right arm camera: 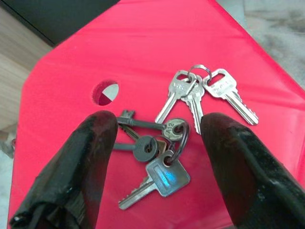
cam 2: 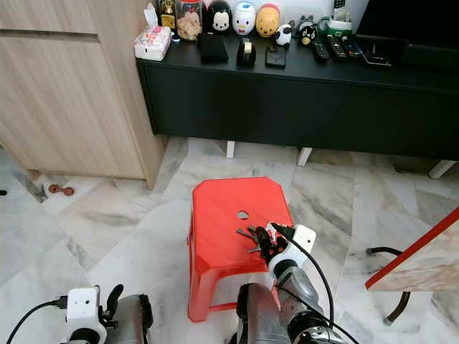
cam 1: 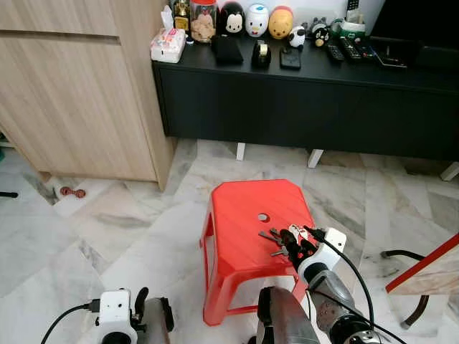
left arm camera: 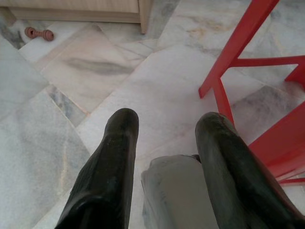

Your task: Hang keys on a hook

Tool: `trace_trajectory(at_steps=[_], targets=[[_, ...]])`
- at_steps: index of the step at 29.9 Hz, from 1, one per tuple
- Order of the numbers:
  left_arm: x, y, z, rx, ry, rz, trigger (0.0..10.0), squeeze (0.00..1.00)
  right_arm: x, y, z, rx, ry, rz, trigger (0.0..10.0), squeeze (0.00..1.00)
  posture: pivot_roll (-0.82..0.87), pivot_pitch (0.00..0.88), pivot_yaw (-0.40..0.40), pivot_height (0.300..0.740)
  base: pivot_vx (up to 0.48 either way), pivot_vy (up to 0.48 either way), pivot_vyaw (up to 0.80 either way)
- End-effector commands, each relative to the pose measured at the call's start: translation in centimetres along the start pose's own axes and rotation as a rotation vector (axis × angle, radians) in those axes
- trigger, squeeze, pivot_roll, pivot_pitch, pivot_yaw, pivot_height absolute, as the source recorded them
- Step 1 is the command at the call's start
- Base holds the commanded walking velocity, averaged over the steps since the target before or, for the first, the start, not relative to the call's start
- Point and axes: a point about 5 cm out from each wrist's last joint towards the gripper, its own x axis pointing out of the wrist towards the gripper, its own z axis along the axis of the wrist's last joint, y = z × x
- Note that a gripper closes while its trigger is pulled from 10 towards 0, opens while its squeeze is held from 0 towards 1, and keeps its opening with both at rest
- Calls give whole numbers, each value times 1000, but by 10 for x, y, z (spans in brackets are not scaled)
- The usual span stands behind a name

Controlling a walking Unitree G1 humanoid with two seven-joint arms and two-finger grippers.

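stool: red plastic stool [cam 1: 247,222] on marble floor [cam 1: 107,229], round hole in seat
on stool: bunch of keys [right arm camera: 183,129], near-right of hole

Seemingly "A12" on a key [right arm camera: 167,129]

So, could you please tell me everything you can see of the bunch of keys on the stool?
The bunch of keys lies flat on the red plastic stool, near the small round hole in its seat. It looks like metal: three silver keys fan out from a small ring, beside a separate larger ring carrying darker, older-looking keys and a square-headed silver one. The right gripper hovers with its jaws open on either side of the bunch, not visibly touching it.
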Motion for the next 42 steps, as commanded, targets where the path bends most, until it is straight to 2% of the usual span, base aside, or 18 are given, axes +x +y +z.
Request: trace_trajectory(at_steps=[1, 9, 10, 11, 12, 13, 14, 17, 19, 20, 21, 28, 35, 36, 37, 38, 39, 42], targets=[[-5, 0, -7, 14, 26, -4, 10000, 0, -3, -6, -7, -8, 42, -22, 10000, 0, 52, 121, -114, 581, 0, 0, 0], [-11, -2, -11, 27, 32, -15, 10000, 0, -3, -4, -8, -29, 42, -10, 10000, 0, 54, 135, -117, 581, 0, 0, 0], [-12, -2, -12, 27, 33, -15, 10000, 0, -3, -4, -8, -29, 43, -9, 6863, 0, 56, 139, -117, 581, 0, 0, 0], [-13, -2, -13, 28, 35, -15, 10000, 0, -3, -4, -8, -29, 44, -9, 4902, 0, 58, 144, -117, 581, 0, 0, 0], [-14, -2, -13, 28, 36, -14, 10000, 0, -3, -3, -8, -29, 45, -9, 2196, 0, 58, 144, -117, 581, 0, 0, 0], [-16, -2, -14, 27, 36, -14, 10000, 0, -3, -3, -9, -30, 46, -9, 1765, 0, 61, 150, -118, 581, 0, 0, 0], [-17, -2, -14, 29, 35, -14, 10000, 0, -3, -2, -9, -32, 49, -8, 2314, 0, 60, 152, -118, 581, 0, 0, 0], [-18, -2, -15, 29, 35, -14, 10000, 0, -3, -2, -10, -34, 50, -7, 2314, 0, 58, 156, -116, 581, 0, 0, 0], [-20, -2, -16, 31, 37, -17, 10000, 0, -3, -2, -10, -33, 48, -12, 6627, 0, 55, 159, -116, 581, 0, 0, 0], [-20, -2, -16, 31, 37, -17, 10000, 0, -3, -2, -10, -33, 48, -12, 6627, 0, 55, 159, -116, 581, 0, 0, 0], [-21, -3, -16, 32, 37, -20, 10000, 0, -3, -3, -10, -36, 46, -18, 10000, 0, 53, 168, -116, 581, 0, 0, 0], [-23, -7, -15, 32, 28, -27, 10000, 0, -5, -8, -8, -52, 45, -22, 10000, 0, 52, 181, -123, 581, 0, 0, 0], [-26, -9, -16, 33, 31, -29, 10000, 0, -3, -5, -2, -64, 21, -7, 10000, 0, 50, 189, -128, 581, 0, 0, 0], [-26, -10, -16, 34, 31, -31, 10000, 0, -2, -4, -2, -65, 18, -1, 9725, 0, 50, 189, -128, 581, 0, 0, 0], [-27, -10, -16, 35, 30, -32, 10000, 0, -2, -4, -2, -66, 17, 3, 6784, 0, 50, 191, -127, 581, 0, 0, 0], [-27, -10, -16, 36, 30, -33, 10000, 0, -2, -3, -2, -66, 17, 5, 6784, 0, 50, 191, -127, 581, 0, 0, 0], [-27, -11, -15, 40, 30, -38, 10000, 0, -2, -3, -1, -71, 18, 9, 0, 0, 49, 192, -128, 581, 0, 0, 0], [-27, -12, -15, 44, 30, -42, 10000, 0, -2, -3, -2, -75, 18, 10, 0, 0, 47, 193, -128, 581, 0, 0, 0]])
